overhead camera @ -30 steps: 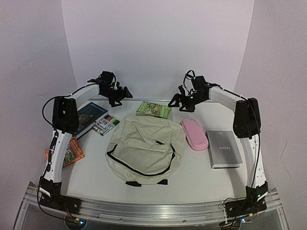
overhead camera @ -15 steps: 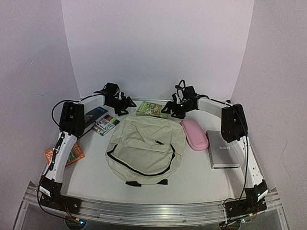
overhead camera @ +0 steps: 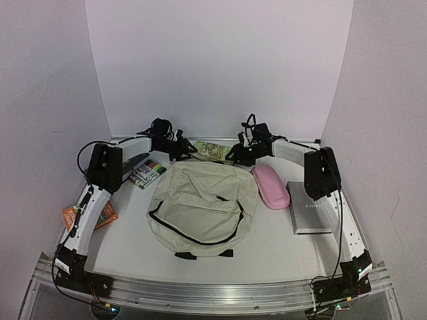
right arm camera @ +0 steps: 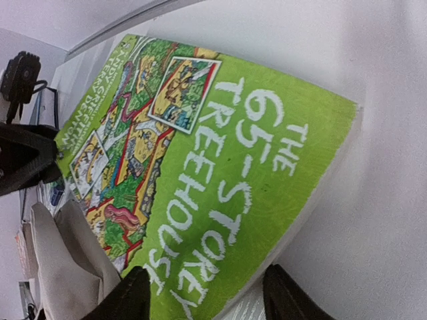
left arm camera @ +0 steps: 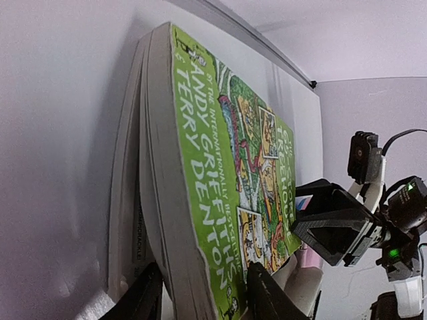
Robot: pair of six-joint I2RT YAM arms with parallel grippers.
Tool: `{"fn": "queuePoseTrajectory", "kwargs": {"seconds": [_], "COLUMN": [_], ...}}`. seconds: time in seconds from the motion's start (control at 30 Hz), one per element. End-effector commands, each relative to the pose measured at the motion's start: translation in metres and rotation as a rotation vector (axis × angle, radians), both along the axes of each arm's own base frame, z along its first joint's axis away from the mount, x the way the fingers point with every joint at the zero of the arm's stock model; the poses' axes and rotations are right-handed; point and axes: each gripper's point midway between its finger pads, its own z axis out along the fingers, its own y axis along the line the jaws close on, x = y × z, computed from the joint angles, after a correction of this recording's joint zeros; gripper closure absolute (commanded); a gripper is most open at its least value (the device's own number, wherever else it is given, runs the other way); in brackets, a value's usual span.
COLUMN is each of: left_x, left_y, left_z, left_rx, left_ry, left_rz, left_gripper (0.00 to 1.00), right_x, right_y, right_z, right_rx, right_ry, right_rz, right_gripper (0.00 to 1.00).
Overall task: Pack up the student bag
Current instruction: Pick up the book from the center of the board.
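Behind student bag (overhead camera: 200,207), green book (left arm camera: 220,167) straddled by left gripper (left arm camera: 203,293) and right gripper (right arm camera: 207,297), jaws half-spread, grip uncertain.

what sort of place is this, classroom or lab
Most likely a robot lab bench, not a classroom: a plain white backdrop boxes in the table, two arms are bolted to a metal rail, and markers and a pencil case lie by a bag.

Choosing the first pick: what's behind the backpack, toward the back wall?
A green paperback, The 65-Storey Treehouse, lies there, with the left gripper and right gripper at its opposite ends. From above they cover its ends; whether either grips it is unclear.
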Motion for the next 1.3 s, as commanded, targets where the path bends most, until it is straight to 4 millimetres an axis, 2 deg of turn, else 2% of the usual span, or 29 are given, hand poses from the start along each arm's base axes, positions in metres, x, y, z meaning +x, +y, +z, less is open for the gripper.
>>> {"fn": "queuePoseTrajectory", "kwargs": {"seconds": [0.0, 0.13, 0.2, 0.3, 0.43, 0.57, 0.63, 0.67, 0.8, 0.9, 1.07, 1.27], "left_x": [-0.007, -0.009, -0.01, -0.013, -0.02, -0.039, -0.057, -0.066, -0.114, -0.155, -0.209, -0.257], "left_y": [-0.024, -0.022, -0.017, -0.013, -0.007, 0.001, 0.007, 0.01, 0.019, 0.023, 0.025, 0.014], "left_z": [0.06, 0.088, 0.095, 0.122, 0.17, 0.215, 0.236, 0.242, 0.276, 0.298, 0.32, 0.33], "left_rx": [-0.1, -0.108, -0.096, -0.107, -0.127, -0.133, -0.124, -0.114, -0.111, -0.114, -0.143, -0.177], "left_ry": [-0.137, -0.191, -0.199, -0.238, -0.296, -0.331, -0.336, -0.34, -0.336, -0.341, -0.34, -0.344], "left_rz": [-0.079, -0.063, -0.039, -0.022, 0.002, -0.003, -0.017, -0.03, -0.113, -0.2, -0.307, -0.422], "left_gripper": [0.7, 0.87, 0.97, 1.0, 1.0, 1.0, 1.0, 1.0, 1.0, 1.0, 1.0, 1.0], "right_x": [-0.003, -0.001, 0.0, -0.003, -0.01, -0.021, -0.031, -0.036, -0.06, -0.081, -0.124, -0.171], "right_y": [0.034, 0.038, 0.038, 0.038, 0.032, 0.022, 0.017, 0.015, 0.011, 0.006, 0.005, 0.016], "right_z": [0.022, 0.044, 0.061, 0.088, 0.128, 0.177, 0.196, 0.211, 0.24, 0.25, 0.252, 0.262], "right_rx": [0.068, 0.095, 0.107, 0.126, 0.15, 0.179, 0.181, 0.182, 0.169, 0.112, 0.077, 0.197], "right_ry": [-0.068, -0.099, -0.125, -0.153, -0.19, -0.242, -0.27, -0.296, -0.358, -0.418, -0.416, -0.309], "right_rz": [0.064, 0.065, 0.068, 0.077, 0.087, 0.1, 0.117, 0.13, 0.201, 0.301, 0.484, 0.599], "right_gripper": [0.51, 0.55, 0.55, 0.52, 0.26, 0.08, 0.02, 0.02, 0.02, 0.02, 0.02, 0.02]}}
